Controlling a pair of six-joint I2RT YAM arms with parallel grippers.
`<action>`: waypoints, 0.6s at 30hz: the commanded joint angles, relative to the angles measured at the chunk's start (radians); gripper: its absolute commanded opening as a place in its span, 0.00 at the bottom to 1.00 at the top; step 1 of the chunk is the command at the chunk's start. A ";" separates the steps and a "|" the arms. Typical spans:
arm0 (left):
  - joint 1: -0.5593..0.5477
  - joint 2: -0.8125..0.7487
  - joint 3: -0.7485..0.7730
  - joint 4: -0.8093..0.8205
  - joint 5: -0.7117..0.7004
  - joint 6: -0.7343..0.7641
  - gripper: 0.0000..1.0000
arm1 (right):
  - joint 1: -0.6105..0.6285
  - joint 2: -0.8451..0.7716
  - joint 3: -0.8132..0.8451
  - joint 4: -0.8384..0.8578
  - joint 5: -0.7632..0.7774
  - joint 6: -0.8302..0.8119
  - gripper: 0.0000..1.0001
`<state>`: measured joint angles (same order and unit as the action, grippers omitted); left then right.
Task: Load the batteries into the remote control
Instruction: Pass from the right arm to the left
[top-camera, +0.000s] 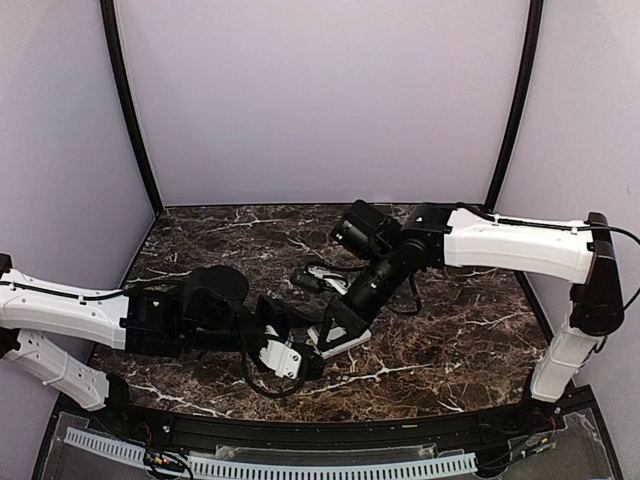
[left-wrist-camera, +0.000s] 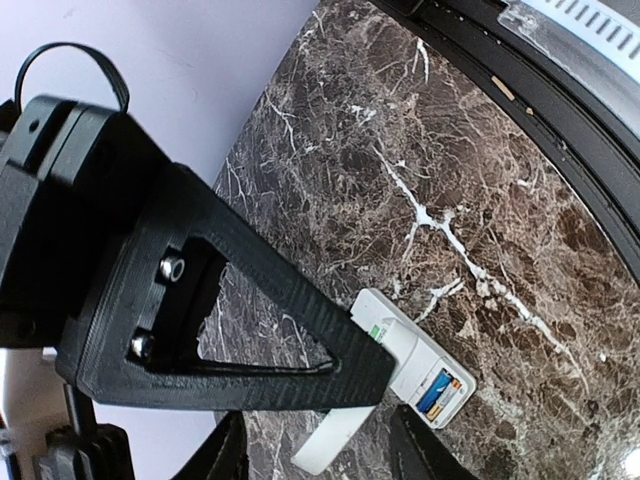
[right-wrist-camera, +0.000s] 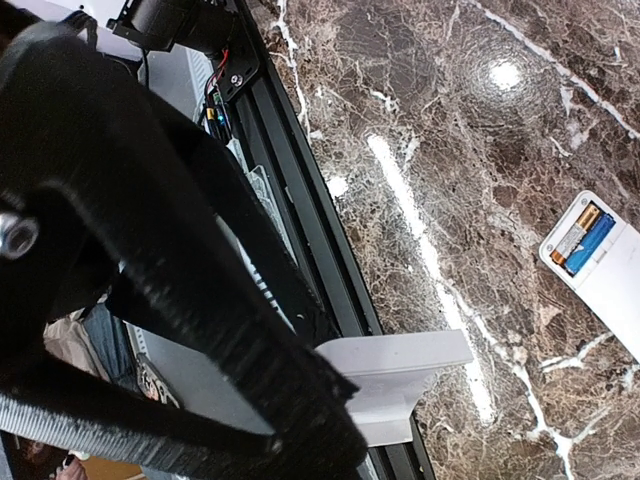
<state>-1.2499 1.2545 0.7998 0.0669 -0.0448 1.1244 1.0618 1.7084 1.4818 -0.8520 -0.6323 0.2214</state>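
The white remote control (left-wrist-camera: 405, 350) lies back-up on the marble table, its compartment open. The bluish battery (left-wrist-camera: 436, 389) and the pale tan battery (left-wrist-camera: 445, 401) sit side by side in it. The batteries (right-wrist-camera: 580, 238) and the remote (right-wrist-camera: 612, 275) also show in the right wrist view. My right gripper (top-camera: 328, 336) is shut on the small flat white cover (right-wrist-camera: 400, 385), held above the table next to the remote (top-camera: 352, 340). A flat white strip (left-wrist-camera: 335, 442), apparently that cover, also shows in the left wrist view. My left gripper (top-camera: 306, 365) is beside it; both its fingers show at the bottom edge, open around the cover.
The black rail (top-camera: 320, 425) of the table's near edge runs in front of both grippers and shows in the right wrist view (right-wrist-camera: 300, 200). A white slotted cable duct (top-camera: 270, 465) lies beyond it. Purple walls close the back and sides.
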 joint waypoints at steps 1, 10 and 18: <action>0.000 0.015 0.034 -0.083 0.021 0.033 0.45 | 0.008 0.031 0.018 0.022 -0.004 -0.015 0.00; 0.000 0.030 0.045 -0.121 0.022 0.022 0.23 | 0.007 0.065 0.041 0.014 -0.010 -0.034 0.00; 0.000 0.050 0.041 -0.121 0.013 0.033 0.20 | 0.007 0.071 0.046 0.016 -0.024 -0.034 0.00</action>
<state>-1.2499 1.2873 0.8188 -0.0162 -0.0402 1.1461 1.0622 1.7657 1.4940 -0.8574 -0.6327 0.1993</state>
